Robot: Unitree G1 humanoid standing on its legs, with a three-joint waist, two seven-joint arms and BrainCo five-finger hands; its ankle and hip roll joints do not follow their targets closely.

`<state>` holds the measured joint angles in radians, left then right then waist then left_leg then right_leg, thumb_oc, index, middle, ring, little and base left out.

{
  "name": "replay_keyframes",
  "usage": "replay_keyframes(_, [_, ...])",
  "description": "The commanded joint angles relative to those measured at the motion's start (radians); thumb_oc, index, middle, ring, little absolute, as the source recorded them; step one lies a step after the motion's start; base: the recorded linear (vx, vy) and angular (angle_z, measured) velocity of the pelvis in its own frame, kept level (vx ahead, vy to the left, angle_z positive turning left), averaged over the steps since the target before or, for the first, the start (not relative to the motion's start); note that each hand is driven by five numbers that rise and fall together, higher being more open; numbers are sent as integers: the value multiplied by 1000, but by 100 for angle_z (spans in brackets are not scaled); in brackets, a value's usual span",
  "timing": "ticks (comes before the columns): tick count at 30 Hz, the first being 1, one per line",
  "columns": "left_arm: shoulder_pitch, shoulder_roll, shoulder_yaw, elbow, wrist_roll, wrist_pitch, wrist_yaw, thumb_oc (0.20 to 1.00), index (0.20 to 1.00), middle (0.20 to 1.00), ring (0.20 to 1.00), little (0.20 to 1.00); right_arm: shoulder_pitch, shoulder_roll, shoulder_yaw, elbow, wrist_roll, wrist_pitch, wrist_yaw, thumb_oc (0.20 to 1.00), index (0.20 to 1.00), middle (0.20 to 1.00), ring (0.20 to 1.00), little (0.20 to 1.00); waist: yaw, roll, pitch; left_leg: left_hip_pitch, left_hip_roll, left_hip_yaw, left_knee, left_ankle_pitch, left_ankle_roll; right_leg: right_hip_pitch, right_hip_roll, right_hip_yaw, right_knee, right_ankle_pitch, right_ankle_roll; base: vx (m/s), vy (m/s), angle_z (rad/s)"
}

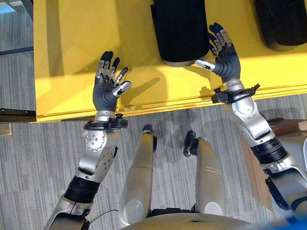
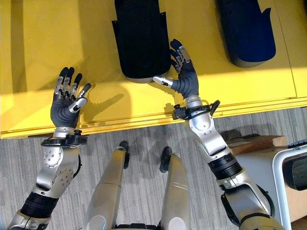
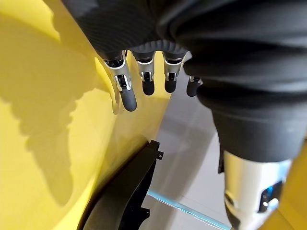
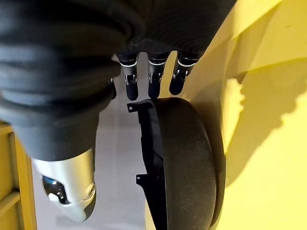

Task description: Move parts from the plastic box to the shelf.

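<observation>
Yellow shelf (image 2: 38,28) up front and I count two black parts (image 2: 140,38) on it, second part (image 2: 245,31) at 1 o'clock. Left hand (image 1: 106,85) hovers with fingers spread, holding nothing. Right hand (image 2: 184,72) is spread too, beside the near part. Right eye view catches a brown box (image 2: 252,143) at 4 o'clock.

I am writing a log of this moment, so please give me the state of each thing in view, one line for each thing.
Left robot hand: open, fingers spread, holds nothing, above the yellow surface.
Right robot hand: open, fingers straight, beside the near end of the middle black part; contact cannot be told.
Middle black part: lying on the yellow surface, not gripped.
Second black part: lying on the yellow surface to the right, untouched.
</observation>
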<state>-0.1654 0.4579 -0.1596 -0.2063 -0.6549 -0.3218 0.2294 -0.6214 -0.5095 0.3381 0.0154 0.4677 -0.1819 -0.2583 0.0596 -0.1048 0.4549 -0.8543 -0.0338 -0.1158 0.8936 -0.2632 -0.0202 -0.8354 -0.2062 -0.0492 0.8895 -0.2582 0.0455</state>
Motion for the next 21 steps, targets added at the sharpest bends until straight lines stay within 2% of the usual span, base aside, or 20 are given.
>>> replay_keyframes(1, [128, -15, 0, 24, 11, 29, 28, 1000, 1000, 1000, 1000, 1000, 12, 14, -96, -93, -52, -74, -37, 1000, 1000, 1000, 1000, 1000, -2, 3, -25, -13, 21, -11, -52, 16, 10, 27, 2, 17, -40, -4, -17, 0, 0, 0])
replay_keyframes(13, [143, -26, 13, 8, 22, 25, 37, 1000, 1000, 1000, 1000, 1000, 91, -1, -225, -255, -106, -127, -81, 1000, 1000, 1000, 1000, 1000, -23, -1, -33, -16, 22, -9, -46, 11, 10, 24, 3, 17, -33, -10, -14, 0, 0, 0])
replay_keyframes(16, [150, -29, 16, 4, 30, 24, 38, 1000, 1000, 1000, 1000, 1000, 130, 6, -246, -326, -161, -141, -83, 1000, 1000, 1000, 1000, 1000, -29, 0, -33, -16, 22, -9, -48, 13, 11, 22, 4, 17, -32, -10, -13, 0, 0, 0])
replay_keyframes(17, [160, -34, 13, -2, 41, 19, 39, 1000, 1000, 1000, 1000, 1000, 186, 1, -250, -420, -269, -141, -84, 1000, 1000, 1000, 1000, 1000, -40, -1, -33, -18, 24, -8, -50, 13, 11, 21, 7, 18, -36, -8, -12, 0, 0, 0])
replay_keyframes(21, [172, -34, 12, -10, 60, 12, 41, 1000, 1000, 1000, 1000, 1000, 240, -23, -226, -487, -404, -126, -85, 1000, 1000, 1000, 1000, 1000, -47, -3, -35, -17, 26, -8, -51, 13, 11, 23, 8, 20, -39, -6, -10, 3, 16, -4])
